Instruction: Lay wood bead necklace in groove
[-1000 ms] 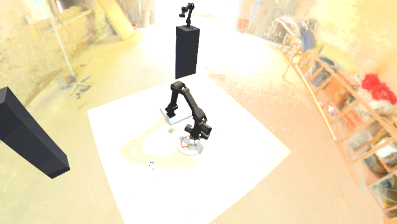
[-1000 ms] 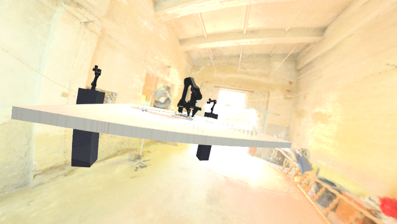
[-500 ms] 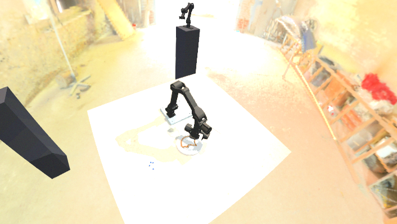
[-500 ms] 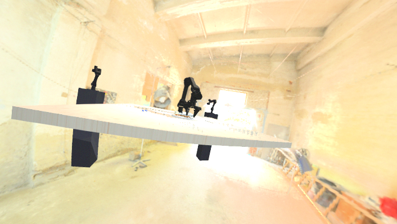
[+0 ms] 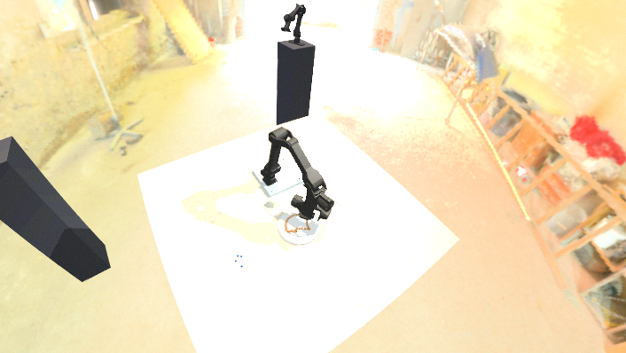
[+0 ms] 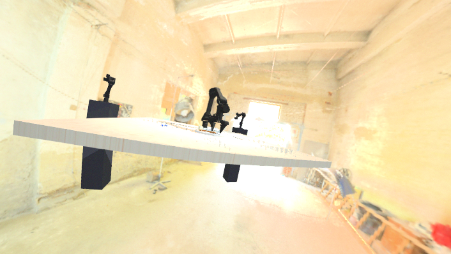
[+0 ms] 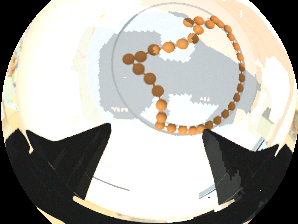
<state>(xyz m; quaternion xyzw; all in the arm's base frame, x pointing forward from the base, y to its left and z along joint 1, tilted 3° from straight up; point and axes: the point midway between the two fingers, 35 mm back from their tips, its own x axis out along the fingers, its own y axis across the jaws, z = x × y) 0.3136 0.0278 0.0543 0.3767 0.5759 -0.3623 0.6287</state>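
Observation:
The wood bead necklace (image 5: 293, 231) (image 7: 168, 47) lies on the round bead board (image 5: 284, 237) (image 7: 210, 67). In the wrist view its beads follow the ring groove along the right side and the bottom. The rest cuts inward across the board, with a sharp bend at the left and a small crossing cluster at the top. The groove's left side shows no beads. My gripper (image 5: 311, 218) (image 6: 216, 131) (image 7: 157, 128) is wide open and empty, low over the board's edge nearest the arm. In the wrist view the right fingertip appears close to the bottom beads; whether they touch is unclear.
The arm's pale base plate (image 5: 276, 191) is behind the board. Small blue marks (image 5: 238, 261) are on the white table (image 5: 284, 306) (image 6: 191, 153). Dark pillars (image 5: 294, 84) (image 6: 96, 169) stand beyond the table edges, some carrying other arms.

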